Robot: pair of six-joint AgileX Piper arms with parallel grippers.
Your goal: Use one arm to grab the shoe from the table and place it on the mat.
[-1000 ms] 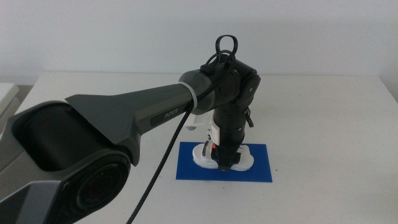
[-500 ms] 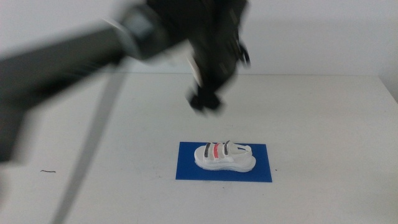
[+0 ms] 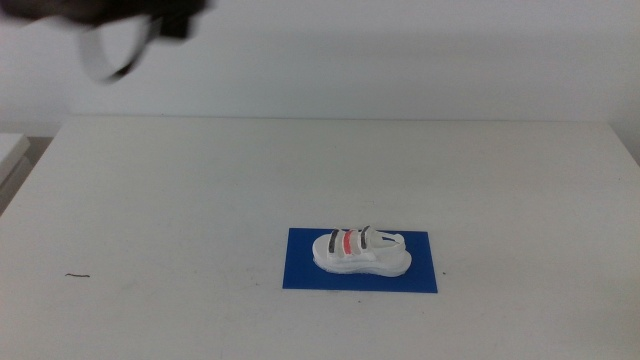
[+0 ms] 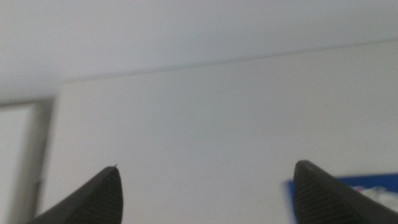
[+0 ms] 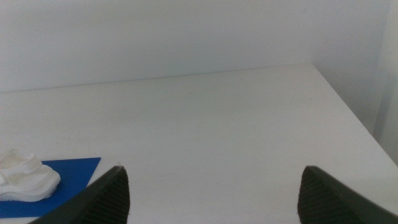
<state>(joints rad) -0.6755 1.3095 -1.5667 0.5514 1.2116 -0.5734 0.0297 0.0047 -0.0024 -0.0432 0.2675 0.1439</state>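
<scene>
The white shoe [image 3: 360, 250] with black and red straps lies on its sole on the blue mat [image 3: 420, 275], at the table's front middle. Nothing touches it. The left arm [image 3: 60, 8] is a dark blur high in the top left corner of the middle view, far from the shoe. In the left wrist view the left gripper [image 4: 205, 177] is open and empty, with a corner of the mat [image 4: 367, 183] beside one jaw. The right gripper [image 5: 214, 177] is open and empty; its view shows the shoe [image 5: 25, 177] on the mat [image 5: 74, 171] off to one side.
The white table [image 3: 200, 200] has a small dark mark [image 3: 78, 275] near its front left. A white object [image 3: 8, 150] sits past the table's left edge. A pale wall stands behind the far edge.
The left gripper has let go of the shoe on the mat and the arm has lifted and swung away to the upper left. The shoe stays on the mat.
</scene>
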